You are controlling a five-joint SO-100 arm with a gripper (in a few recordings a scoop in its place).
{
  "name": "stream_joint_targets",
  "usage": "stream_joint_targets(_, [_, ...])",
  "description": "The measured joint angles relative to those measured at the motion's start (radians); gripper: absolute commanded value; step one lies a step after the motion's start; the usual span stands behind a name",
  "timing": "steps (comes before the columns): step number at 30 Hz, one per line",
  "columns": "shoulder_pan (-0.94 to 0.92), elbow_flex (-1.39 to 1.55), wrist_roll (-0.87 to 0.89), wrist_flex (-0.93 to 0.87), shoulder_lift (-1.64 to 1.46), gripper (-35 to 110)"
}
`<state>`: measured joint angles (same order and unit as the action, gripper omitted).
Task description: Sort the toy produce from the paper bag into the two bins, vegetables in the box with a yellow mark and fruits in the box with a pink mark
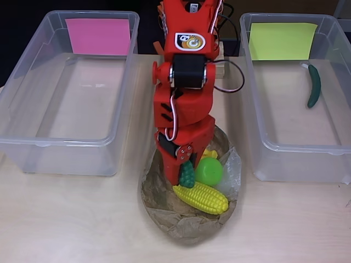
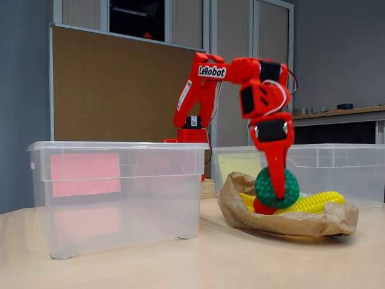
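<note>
Down in the paper bag (image 1: pixel 186 227), tool (image 1: pixel 184 175) grips dark-green bumpy toy (image 2: pixel 276 188).

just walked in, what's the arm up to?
The red arm is reaching down into the crumpled paper bag, its hand on a dark green bumpy toy. The hand has closed on it. Toy corn and a light green toy lie in the bag. One cucumber is already in the yellow-marked bin; the pink-marked bin holds nothing.
</note>
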<state>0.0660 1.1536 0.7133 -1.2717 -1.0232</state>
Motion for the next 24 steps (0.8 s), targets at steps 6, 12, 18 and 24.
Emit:
stream_joint_targets(6, [0.166,-0.084,0.06,-0.296,-0.179,4])
stream_joint_targets(12, [0.416,-0.048,0.351,-0.454,-0.413,5])
stream_joint_targets(18, [0.746,0.149,0.847,-0.456,-0.578,5])
stream_joint_targets(24, [1.0,0.364,1.342,-0.354,-0.624,6])
